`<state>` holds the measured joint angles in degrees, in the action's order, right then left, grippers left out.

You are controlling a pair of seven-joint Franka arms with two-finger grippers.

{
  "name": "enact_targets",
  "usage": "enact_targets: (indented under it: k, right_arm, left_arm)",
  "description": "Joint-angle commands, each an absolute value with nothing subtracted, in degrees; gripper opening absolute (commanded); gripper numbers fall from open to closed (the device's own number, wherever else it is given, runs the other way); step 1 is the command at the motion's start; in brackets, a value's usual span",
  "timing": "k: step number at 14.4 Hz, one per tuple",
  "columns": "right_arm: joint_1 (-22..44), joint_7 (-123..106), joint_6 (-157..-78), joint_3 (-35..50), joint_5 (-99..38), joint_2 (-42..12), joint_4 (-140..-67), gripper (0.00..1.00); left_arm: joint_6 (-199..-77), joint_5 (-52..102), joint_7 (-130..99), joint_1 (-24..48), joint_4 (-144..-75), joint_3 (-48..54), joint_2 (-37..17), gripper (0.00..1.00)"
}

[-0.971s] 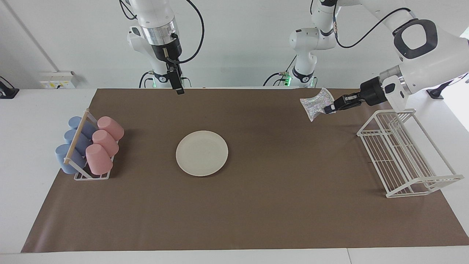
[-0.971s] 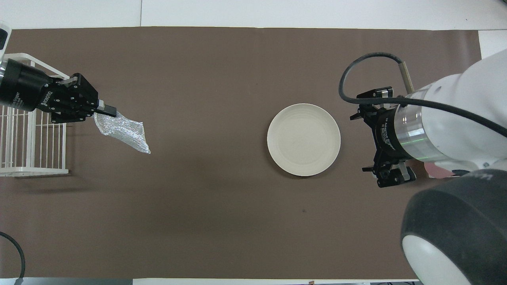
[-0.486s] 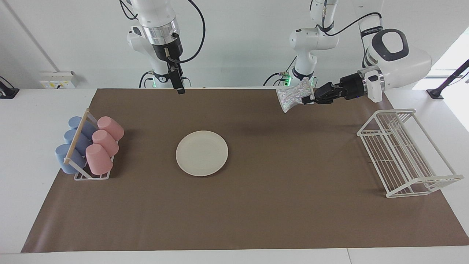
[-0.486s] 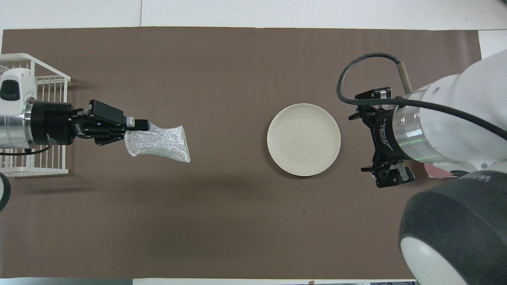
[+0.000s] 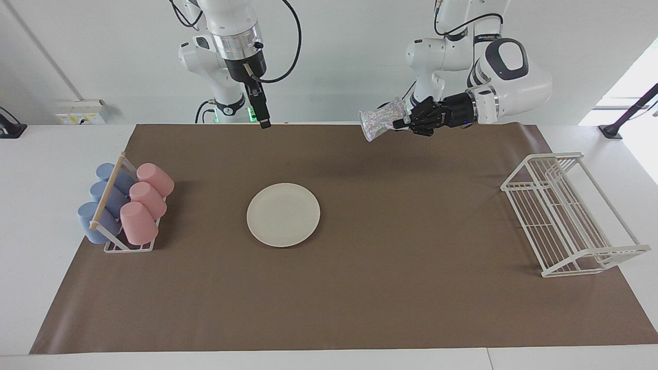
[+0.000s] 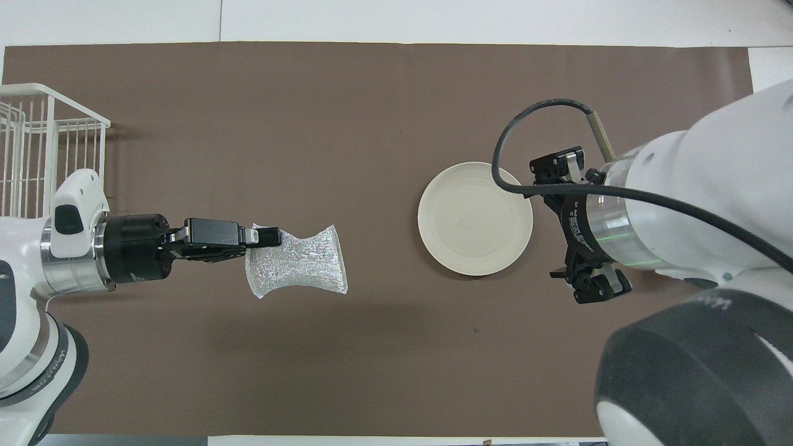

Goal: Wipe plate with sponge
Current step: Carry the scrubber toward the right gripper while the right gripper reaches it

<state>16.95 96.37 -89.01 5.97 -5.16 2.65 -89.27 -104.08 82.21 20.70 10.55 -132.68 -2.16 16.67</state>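
Observation:
The cream-white plate (image 5: 283, 215) (image 6: 475, 218) lies flat on the brown mat, with nothing on it. The silvery crinkled sponge (image 5: 378, 123) (image 6: 300, 260) hangs in the air by one edge, and my left gripper (image 5: 398, 122) (image 6: 266, 236) is shut on it. It is held well above the mat, between the wire rack and the plate, not touching either. My right gripper (image 5: 263, 121) (image 6: 576, 226) hangs high over the mat beside the plate, pointing down, open, with nothing in it.
A white wire rack (image 5: 565, 216) (image 6: 43, 142) stands at the left arm's end of the mat. A small rack of blue and pink cups (image 5: 126, 208) lies at the right arm's end. The brown mat (image 5: 411, 288) covers most of the table.
The left arm has swung the sponge away from the wire rack toward the middle of the table and raised it. The right gripper has shifted slightly toward the plate.

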Motion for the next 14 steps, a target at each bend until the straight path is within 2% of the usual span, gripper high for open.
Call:
enact_targets:
  k: [1, 4, 6, 14]
  right_arm:
    - [18.97, 97.28, -90.09, 6.94, -5.45, 3.78, -90.61, 1.0]
    - [23.8, 105.97, -90.44, 7.21, -6.06, 3.25, -90.44, 1.0]
    - [25.22, 111.86, -90.0, 7.29, -8.86, 3.43, -90.44, 1.0]
    - [32.25, 121.37, -89.91, 7.38, -12.3, 7.03, -96.23, 1.0]
  left_arm:
    - [-106.35, 87.09, 27.75, 14.76, -141.92, -2.81, 24.86, 0.0]
    - [-107.39, 91.12, 30.32, 18.27, -143.79, -2.38, 26.37, 0.0]
    - [-111.51, 91.93, 30.85, 23.62, -143.88, -2.28, 26.37, 0.0]
    - [-111.45, 92.55, 30.76, 24.17, -143.79, -2.37, 26.37, 0.0]
